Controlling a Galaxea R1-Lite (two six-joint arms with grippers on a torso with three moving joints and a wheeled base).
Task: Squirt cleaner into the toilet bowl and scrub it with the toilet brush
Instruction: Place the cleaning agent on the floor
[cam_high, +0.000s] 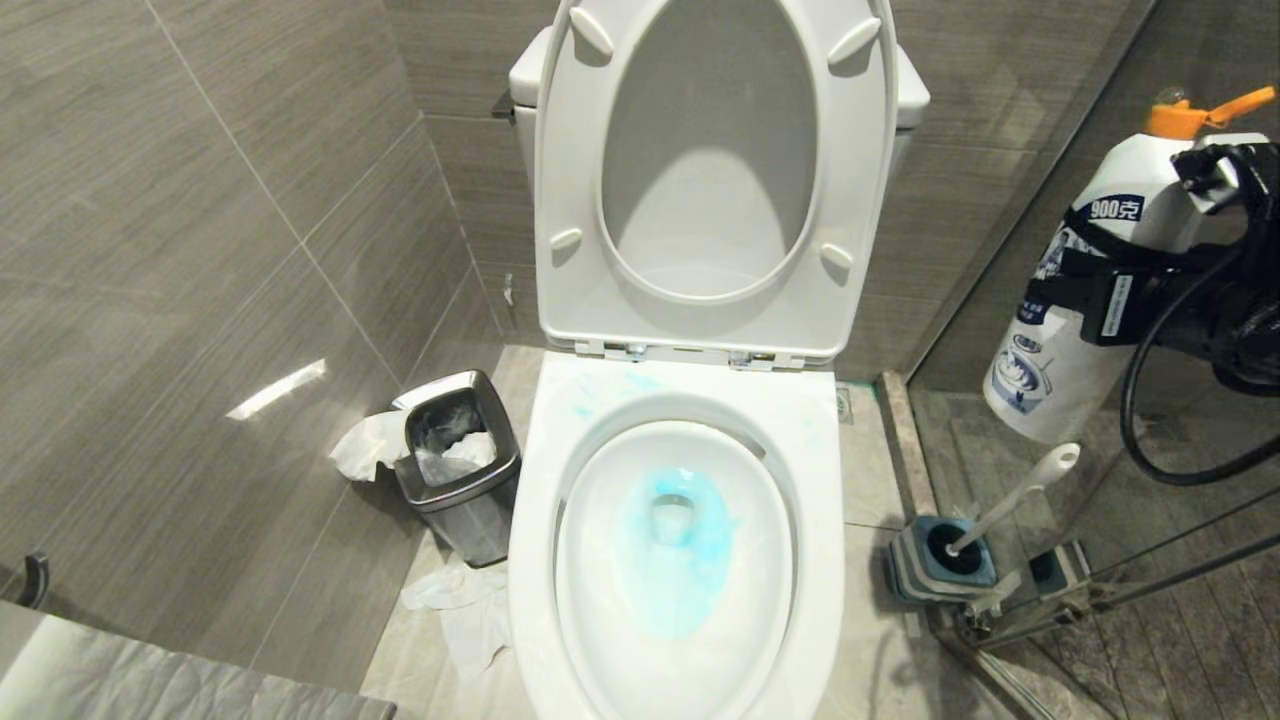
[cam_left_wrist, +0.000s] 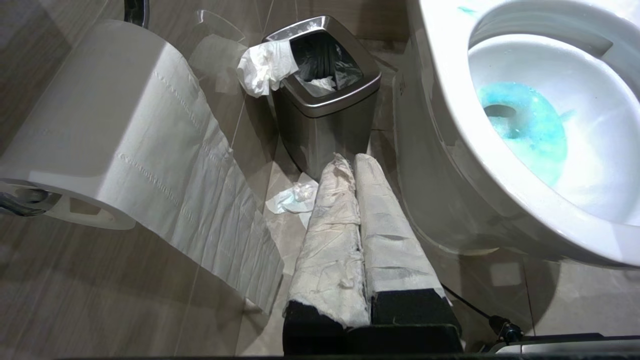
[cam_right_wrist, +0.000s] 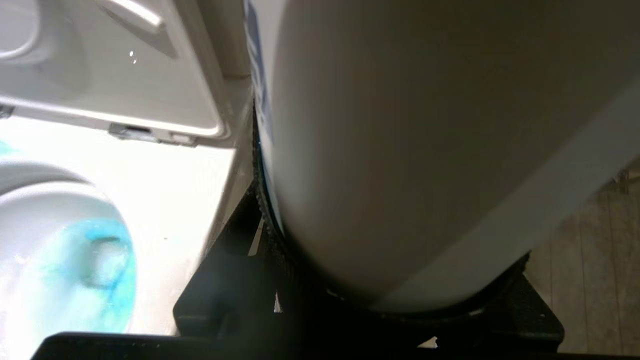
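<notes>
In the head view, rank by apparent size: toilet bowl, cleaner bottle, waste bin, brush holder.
1. toilet bowl
2. cleaner bottle, though it sits nearer the camera, so its rank over the bin is unsure
3. waste bin
4. brush holder

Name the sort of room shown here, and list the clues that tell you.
A bathroom or toilet cubicle: a toilet with its seat raised, a toilet brush in its holder, and a toilet roll by a waste bin.
</notes>
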